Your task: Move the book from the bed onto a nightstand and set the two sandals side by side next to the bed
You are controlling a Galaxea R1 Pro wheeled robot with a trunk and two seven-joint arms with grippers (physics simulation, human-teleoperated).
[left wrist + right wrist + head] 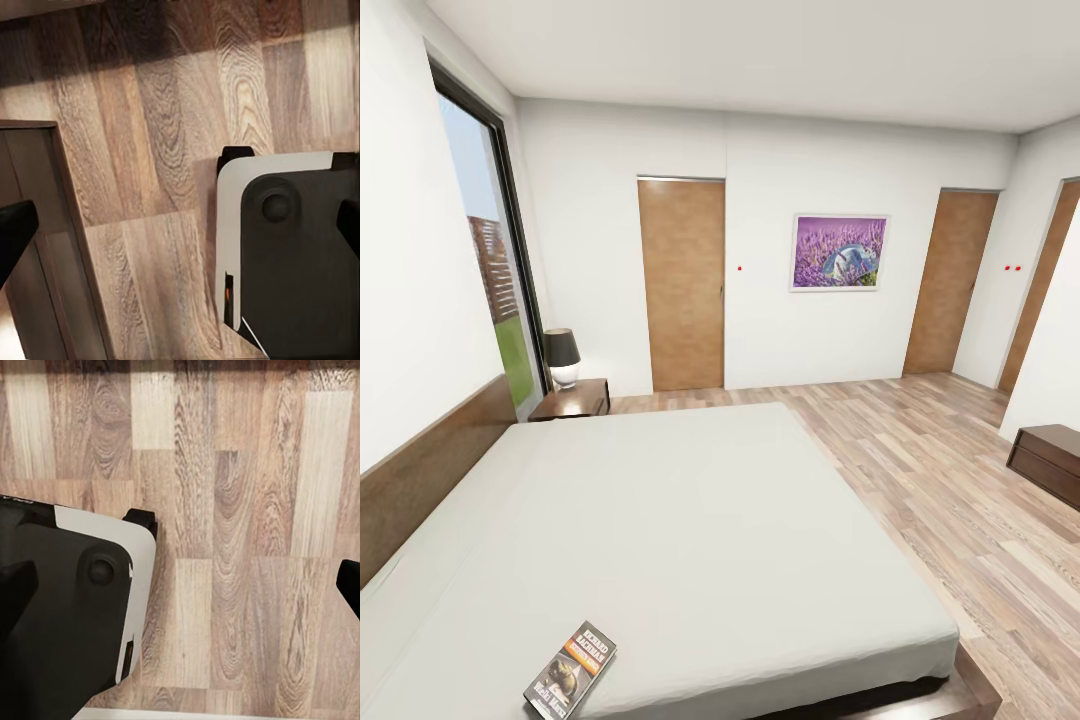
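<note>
From my head camera I look across the bed (690, 520), its pale mattress bare except for the book (570, 671), which lies flat near the closest edge at about seven o'clock in the picture, cover up and untouched. The nightstand (572, 399) stands at the far end of the headboard, at about nine o'clock, with a small lamp (562, 357) on top; it is well apart from the book, the whole length of the mattress between them. Beyond are two wooden doors, a purple picture on the wall, and a dark low cabinet (1050, 462) at three o'clock on the wood floor (920, 450). I can pick out no sandals anywhere here (they may lie on a side of the bed I cannot see). Through my left wrist camera I look straight down at floorboards, my own grey-and-white base (292, 255) and a strip of dark wood frame (45, 247); the left gripper (184, 229) has its dark fingertips at opposite edges of the picture, spread wide with nothing between. My right wrist camera gives the same: floor, base, and the right gripper (187, 585) with tips far apart and empty. By my reckoning nothing is done: the book is to be lifted and carried, both sandals found and paired.
</note>
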